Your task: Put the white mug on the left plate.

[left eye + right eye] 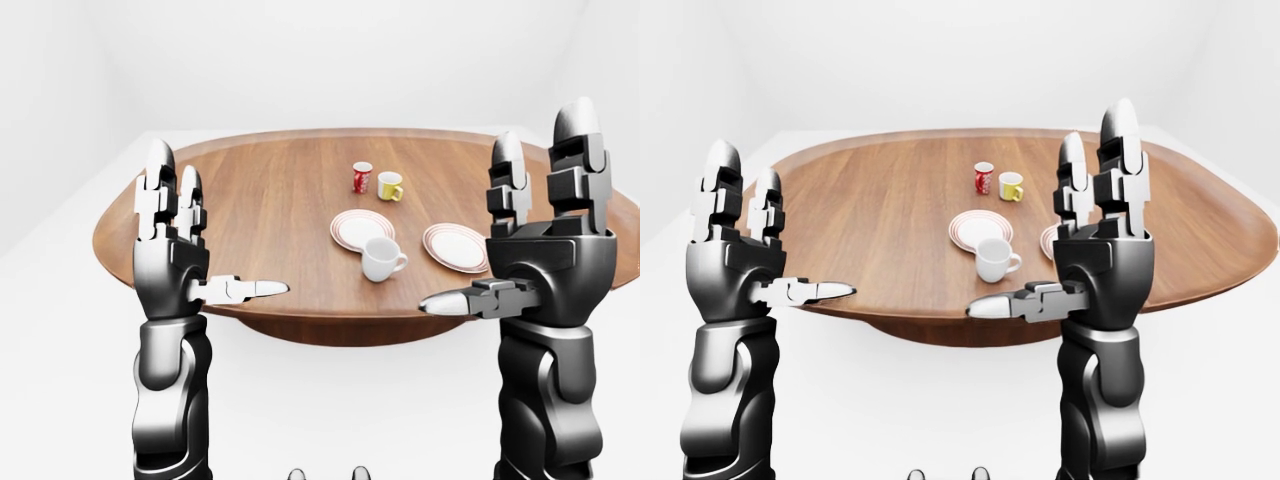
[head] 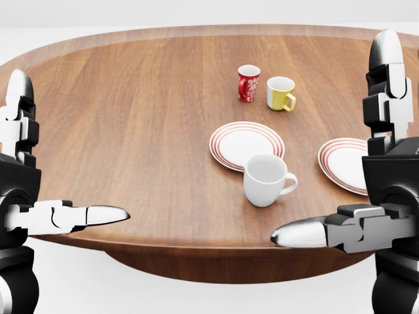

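Fingers on both hands are spread wide and holding nothing: the left hand (image 1: 185, 240) and right hand (image 1: 540, 235) both stand palm-in with two fingers pointing straight up and the thumb sticking out sideways toward the middle. They hang just off the near rim of the round wooden table (image 2: 124, 118), not touching it as far as I can tell.

Between the two thumbs and a bit further in sits the white mug (image 2: 264, 180), upright, glossy ceramic, handle pointing toward the right hand. It's just off the near edge of the left plate (image 2: 247, 144), probably touching the rim, though the angle makes that hard to call. That plate is flat, white, with red rings round the border.

The right plate (image 2: 344, 163) has the same look and is partly hidden behind the right hand's fingers in the head view. Past the left plate stand a red mug (image 2: 248, 83) with a white pattern and a yellow mug (image 2: 280, 93), side by side, both well beyond the fingertips. The tabletop is smooth brown wood grain.
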You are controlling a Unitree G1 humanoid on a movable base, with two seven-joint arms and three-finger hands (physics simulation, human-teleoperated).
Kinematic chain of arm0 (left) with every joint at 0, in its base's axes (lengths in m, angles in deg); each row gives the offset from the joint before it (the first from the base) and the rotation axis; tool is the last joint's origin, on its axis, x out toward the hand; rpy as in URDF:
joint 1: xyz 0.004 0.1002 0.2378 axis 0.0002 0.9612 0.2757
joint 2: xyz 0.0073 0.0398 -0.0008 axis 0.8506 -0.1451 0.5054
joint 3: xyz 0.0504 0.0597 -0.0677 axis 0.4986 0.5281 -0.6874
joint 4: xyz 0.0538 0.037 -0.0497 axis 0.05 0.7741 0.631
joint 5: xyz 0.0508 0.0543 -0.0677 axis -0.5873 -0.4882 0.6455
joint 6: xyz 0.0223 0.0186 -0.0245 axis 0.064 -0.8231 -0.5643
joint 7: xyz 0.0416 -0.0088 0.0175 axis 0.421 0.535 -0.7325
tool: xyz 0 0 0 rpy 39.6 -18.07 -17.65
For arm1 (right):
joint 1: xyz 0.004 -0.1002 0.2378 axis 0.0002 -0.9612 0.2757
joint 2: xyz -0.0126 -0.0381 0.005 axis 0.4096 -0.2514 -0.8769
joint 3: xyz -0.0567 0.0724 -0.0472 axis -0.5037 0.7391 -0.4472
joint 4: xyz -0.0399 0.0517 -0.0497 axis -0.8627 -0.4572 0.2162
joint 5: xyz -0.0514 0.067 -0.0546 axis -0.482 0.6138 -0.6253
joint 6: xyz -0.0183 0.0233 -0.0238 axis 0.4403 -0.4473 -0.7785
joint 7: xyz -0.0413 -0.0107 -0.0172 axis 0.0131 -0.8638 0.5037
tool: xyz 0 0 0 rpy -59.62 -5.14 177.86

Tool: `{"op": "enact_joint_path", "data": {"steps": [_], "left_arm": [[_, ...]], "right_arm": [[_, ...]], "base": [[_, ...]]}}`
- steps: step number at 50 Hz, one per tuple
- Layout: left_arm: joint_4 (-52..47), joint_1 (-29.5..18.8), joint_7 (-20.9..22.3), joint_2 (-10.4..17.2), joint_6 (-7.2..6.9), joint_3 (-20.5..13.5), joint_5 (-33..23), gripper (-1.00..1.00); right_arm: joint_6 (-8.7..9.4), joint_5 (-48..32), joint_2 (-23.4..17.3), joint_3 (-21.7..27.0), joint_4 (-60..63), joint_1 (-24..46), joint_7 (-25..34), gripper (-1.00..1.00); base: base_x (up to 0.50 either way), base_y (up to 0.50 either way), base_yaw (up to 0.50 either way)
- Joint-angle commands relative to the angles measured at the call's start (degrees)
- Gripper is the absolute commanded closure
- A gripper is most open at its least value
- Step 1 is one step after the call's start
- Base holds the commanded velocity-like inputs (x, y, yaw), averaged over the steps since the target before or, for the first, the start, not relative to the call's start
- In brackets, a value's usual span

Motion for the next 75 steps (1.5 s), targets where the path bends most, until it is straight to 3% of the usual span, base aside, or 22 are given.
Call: {"op": "enact_joint_path", "data": {"steps": [1, 58, 75], "left_arm": [[-0.16, 0.06, 0.06, -0.06, 0.0, 0.05, 0.01, -0.99], [0.34, 0.5, 0.61, -0.13, 0.0, 0.13, -0.36, -0.99], [0.87, 0.9, 1.06, -0.25, 0.0, 0.39, -1.12, -0.99]], "right_arm": [[0.0, 1.68, -0.25, 0.4, 0.82, 0.1, -0.26, -1.0], [0.0, 0.61, -0.17, -0.68, 0.94, 0.07, -0.16, -1.0], [0.0, 1.42, 0.91, -3.88, 3.3, 0.2, -2.7, -1.0]], "base": [[0.5, 0.0, 0.0], [0.5, 0.0, 0.0], [0.05, 0.0, 0.0]]}}
